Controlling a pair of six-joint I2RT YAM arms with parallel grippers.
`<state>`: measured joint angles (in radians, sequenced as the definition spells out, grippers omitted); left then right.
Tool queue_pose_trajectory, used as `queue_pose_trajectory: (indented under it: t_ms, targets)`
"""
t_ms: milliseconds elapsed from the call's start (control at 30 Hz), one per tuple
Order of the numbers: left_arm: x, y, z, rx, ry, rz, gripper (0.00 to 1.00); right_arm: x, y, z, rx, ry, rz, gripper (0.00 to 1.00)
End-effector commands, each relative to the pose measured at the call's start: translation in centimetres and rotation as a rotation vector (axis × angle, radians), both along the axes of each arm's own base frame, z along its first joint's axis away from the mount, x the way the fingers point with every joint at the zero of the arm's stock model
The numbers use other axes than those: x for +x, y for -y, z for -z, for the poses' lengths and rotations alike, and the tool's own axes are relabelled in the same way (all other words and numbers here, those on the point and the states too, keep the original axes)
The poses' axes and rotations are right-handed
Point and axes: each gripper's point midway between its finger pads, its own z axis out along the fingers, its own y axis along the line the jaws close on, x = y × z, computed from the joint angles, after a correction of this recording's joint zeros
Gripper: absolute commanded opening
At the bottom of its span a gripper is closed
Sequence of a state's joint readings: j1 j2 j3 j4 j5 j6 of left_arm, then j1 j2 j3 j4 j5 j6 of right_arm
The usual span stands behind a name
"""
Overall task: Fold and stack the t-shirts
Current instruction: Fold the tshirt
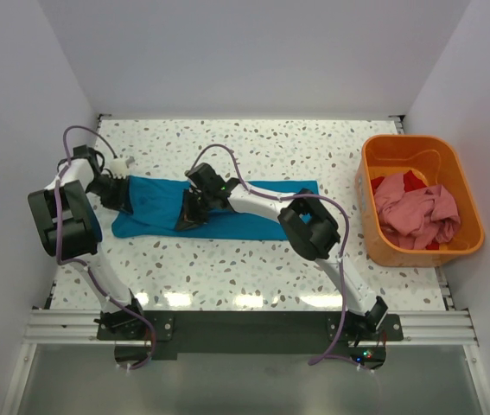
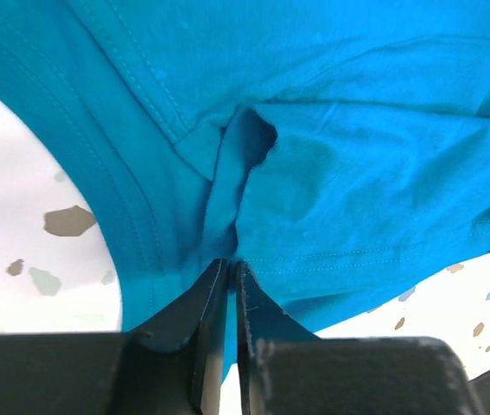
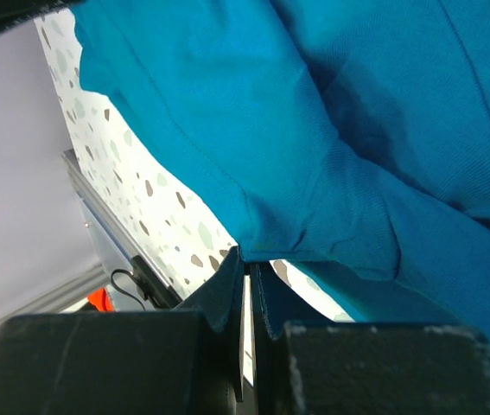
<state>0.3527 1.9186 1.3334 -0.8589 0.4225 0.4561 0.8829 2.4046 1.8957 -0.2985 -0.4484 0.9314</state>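
Folding well here means lifting both pinched points together and level, I judge, so the teal shirt (image 1: 154,207) turns over without bunching. It lies as a long, soft band across the middle of the speckled table (image 1: 227,268). The left claw (image 2: 230,264) is clenched on a puckered pleat beside a stitched hem. The right claw (image 3: 246,259) grasps the shirt's edge, with thin knit sagging around it. The pink and red shirts (image 1: 417,212) sit crumpled in the smooth orange tub (image 1: 374,173), well apart.

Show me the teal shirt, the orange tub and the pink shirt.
teal shirt (image 1: 154,207), top view, bare cloth left of centre.
orange tub (image 1: 422,256), top view, near wall.
pink shirt (image 1: 417,207), top view, middle of bundle.
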Motion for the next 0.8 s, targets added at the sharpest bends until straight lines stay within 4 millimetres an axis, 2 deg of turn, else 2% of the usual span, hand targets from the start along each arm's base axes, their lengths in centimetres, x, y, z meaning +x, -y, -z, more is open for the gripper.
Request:
queue_pose_trajectory:
  t_ms: [0, 100, 300, 533, 767]
  targets:
    - [0.9, 0.0, -2.7, 0.005, 0.060, 0.018, 0.11, 0.8, -0.9, -3.7, 0.087, 0.041, -0.001, 0.00]
    - [1.1, 0.2, -2.8, -0.004, 0.061, 0.022, 0.00, 1.0, -0.8, -3.8, 0.089, 0.042, 0.003, 0.00]
    - [2.7, 1.1, -4.1, -0.083, 0.089, 0.017, 0.00, 2.1, -0.4, -4.6, 0.103, 0.056, 0.020, 0.00]
    - [7.0, 2.2, -7.1, -0.163, 0.192, 0.021, 0.00, 4.6, 0.6, -5.7, 0.126, 0.088, 0.050, 0.00]
    - [9.5, 3.4, -6.1, -0.205, 0.187, 0.013, 0.00, 6.4, 1.1, -5.2, 0.123, 0.108, 0.065, 0.00]
